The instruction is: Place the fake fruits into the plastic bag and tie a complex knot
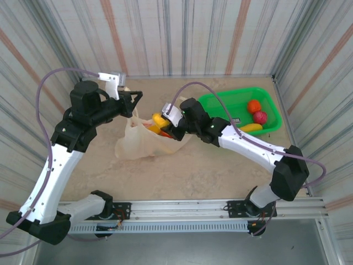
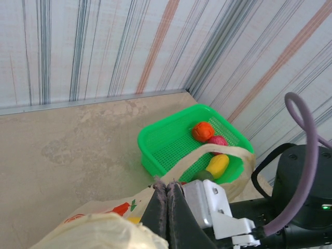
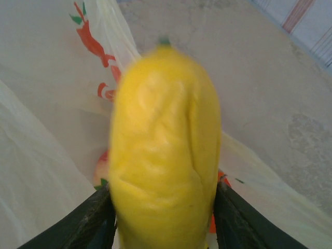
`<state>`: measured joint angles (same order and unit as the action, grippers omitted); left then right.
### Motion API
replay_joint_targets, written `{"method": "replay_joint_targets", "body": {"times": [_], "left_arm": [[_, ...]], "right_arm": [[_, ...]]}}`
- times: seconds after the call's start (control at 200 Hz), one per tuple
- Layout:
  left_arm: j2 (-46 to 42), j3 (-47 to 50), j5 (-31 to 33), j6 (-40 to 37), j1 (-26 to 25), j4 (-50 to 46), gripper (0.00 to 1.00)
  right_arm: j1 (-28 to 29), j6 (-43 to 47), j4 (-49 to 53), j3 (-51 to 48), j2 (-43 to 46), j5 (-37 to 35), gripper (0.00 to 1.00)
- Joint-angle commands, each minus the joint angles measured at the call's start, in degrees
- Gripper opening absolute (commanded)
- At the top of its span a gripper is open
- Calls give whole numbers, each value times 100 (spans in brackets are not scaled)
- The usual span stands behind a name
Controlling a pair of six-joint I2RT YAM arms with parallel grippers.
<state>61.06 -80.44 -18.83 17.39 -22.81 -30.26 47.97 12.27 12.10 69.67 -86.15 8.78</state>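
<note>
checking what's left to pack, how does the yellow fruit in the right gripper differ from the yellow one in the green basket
The held yellow fruit is pinched by the right gripper, fingers on both sides; the basket yellow fruit lies free. The held one hangs over the plastic bag; the other rests in the green basket beside a red fruit. Both are yellow.

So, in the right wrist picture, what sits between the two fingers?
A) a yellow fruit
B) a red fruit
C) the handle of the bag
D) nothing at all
A: a yellow fruit fills the gap between the right arm's fingers, with the plastic bag behind it.
</note>
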Motion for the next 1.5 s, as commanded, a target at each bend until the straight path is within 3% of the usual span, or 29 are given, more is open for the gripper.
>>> {"method": "replay_joint_targets", "body": {"times": [0.0,0.09,0.165,0.411,0.716,0.852,0.982,1.107,1.207,1.292,1.403,1.493], "left_arm": [[-94,-50,-4,19,44,8,0],[-88,-36,-25,27,47,11,0],[-85,-39,-33,35,48,23,0],[-59,-18,-29,37,48,29,0],[6,13,-133,89,48,116,0],[31,15,-183,103,48,153,0],[38,30,-200,116,48,173,0],[12,54,-176,100,48,159,0],[-8,55,-178,103,48,152,0],[-19,55,-216,111,48,169,0],[-41,89,-243,141,40,195,0],[-59,156,-290,155,7,257,0]], "right_arm": [[28,157,-63,-223,44,98,57],[49,178,-181,-398,128,40,69],[46,180,-156,-401,177,-66,72],[54,-98,167,117,530,273,67],[-3,-1308,1234,1321,1145,735,64],[-49,-1712,902,1081,1692,236,60],[-663,-2439,1019,1118,2035,235,63],[-1563,-3084,1058,1007,2284,755,67],[-2218,-3363,1256,803,2295,288,67],[-3023,-3584,1906,836,1857,139,67],[-3709,-3596,2993,1072,935,-852,68],[-4226,-3778,3212,1069,282,-1232,72]]}}
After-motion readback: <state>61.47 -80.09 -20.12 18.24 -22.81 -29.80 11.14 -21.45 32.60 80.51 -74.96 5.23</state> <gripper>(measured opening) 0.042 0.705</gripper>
